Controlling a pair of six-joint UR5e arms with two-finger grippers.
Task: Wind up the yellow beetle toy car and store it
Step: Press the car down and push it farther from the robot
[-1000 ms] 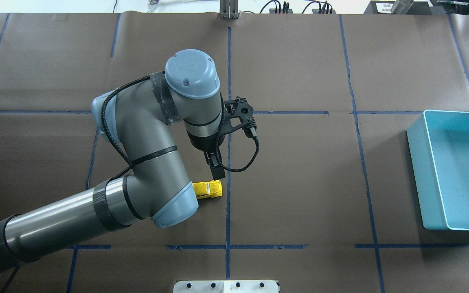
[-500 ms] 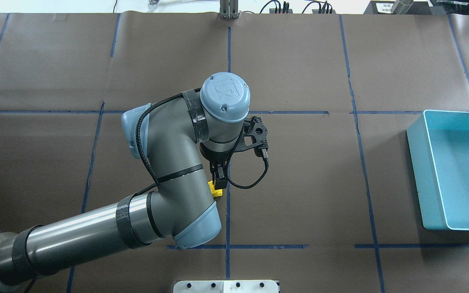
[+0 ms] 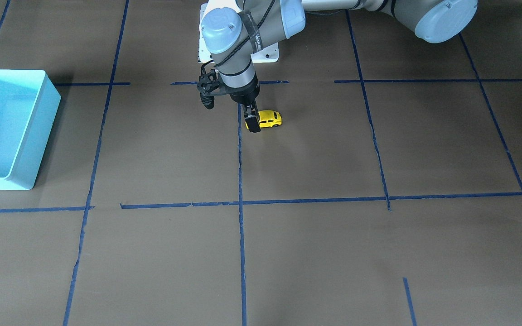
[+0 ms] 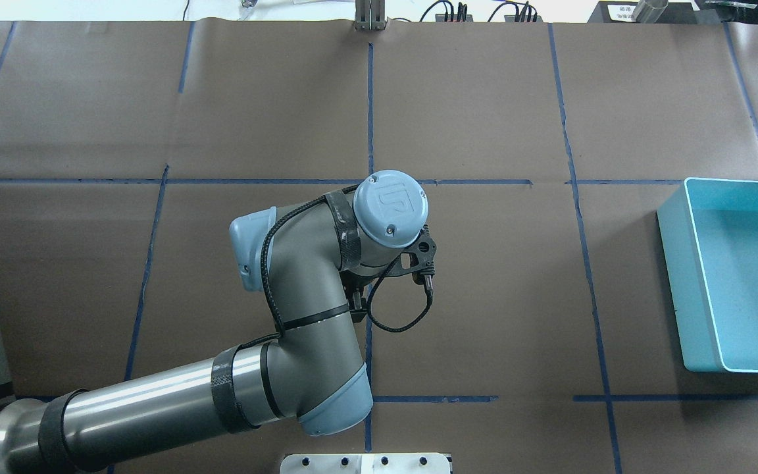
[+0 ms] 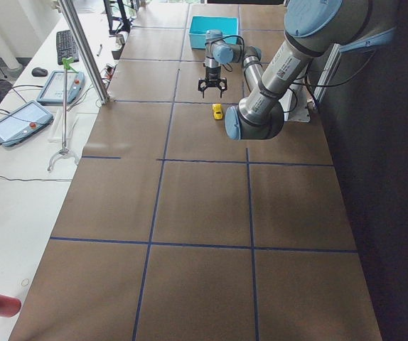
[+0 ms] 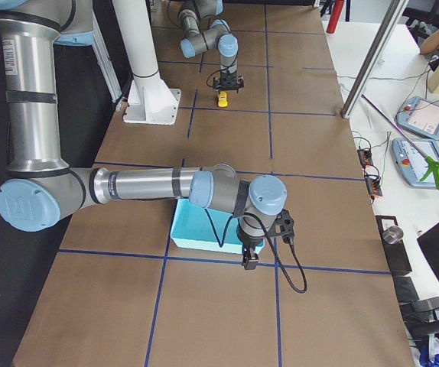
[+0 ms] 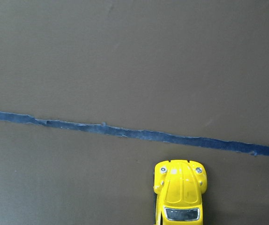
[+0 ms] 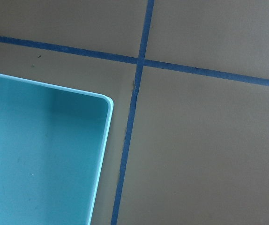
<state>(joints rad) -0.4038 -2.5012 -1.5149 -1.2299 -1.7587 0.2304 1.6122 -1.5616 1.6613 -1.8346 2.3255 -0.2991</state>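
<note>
The yellow beetle toy car (image 3: 270, 119) stands on its wheels on the brown table, next to a blue tape line. My left gripper (image 3: 253, 127) hangs low at the car's front end, with its fingers apart and not on the car. The side views show the jaws spread just over the car (image 5: 217, 111) (image 6: 222, 98). The left wrist view shows only the car's hood (image 7: 180, 197) at the bottom edge. In the overhead view the left arm's wrist (image 4: 390, 208) hides the car. My right gripper (image 6: 248, 260) hovers by the light blue bin's corner, and I cannot tell its state.
The light blue bin (image 4: 672, 263) sits at the table's right end, though the front-facing (image 3: 39, 136) and right wrist (image 8: 107, 101) views show it on the left. Blue tape lines (image 3: 239, 181) divide the table into squares. A white mount plate (image 4: 366, 463) sits at the near edge.
My left arm has swung right and toward the robot, bringing the wrist over the car, which the overhead view now hides. The car has not moved.
</note>
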